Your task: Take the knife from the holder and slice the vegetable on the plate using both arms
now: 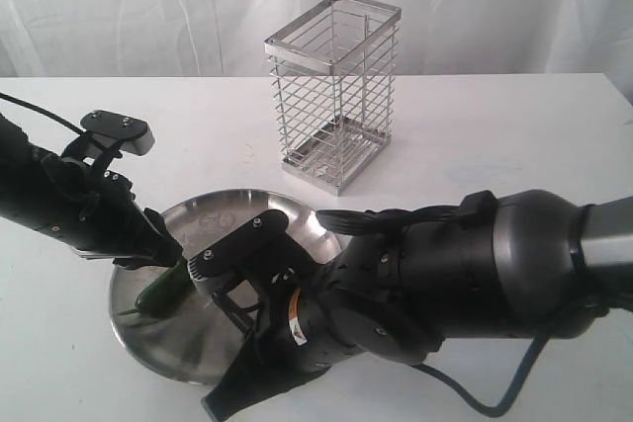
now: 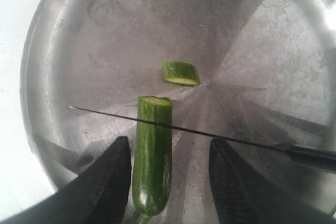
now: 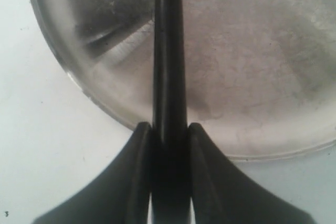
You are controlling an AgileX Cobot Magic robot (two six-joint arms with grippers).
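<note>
The green vegetable [image 2: 152, 156] lies on the steel plate [image 2: 262, 51] with a short cut piece [image 2: 181, 73] just beyond its sliced end. My left gripper [image 2: 170, 141] is open and straddles the vegetable's stem end; one finger is close against it and the other stands well apart. The knife's thin blade [image 2: 178, 127] lies edge-down across the vegetable near its cut end. My right gripper [image 3: 169, 127] is shut on the knife's black handle [image 3: 168, 51] at the plate's rim [image 3: 100, 100]. In the exterior view the vegetable [image 1: 163, 292] shows beside the left gripper [image 1: 168, 256]; the knife is hidden behind the right arm.
The wire holder [image 1: 331, 96] stands upright on the white table behind the plate [image 1: 213, 212], with nothing in it. The bulky right arm [image 1: 445, 274] covers the plate's near right part. A cable trails off that arm at the front.
</note>
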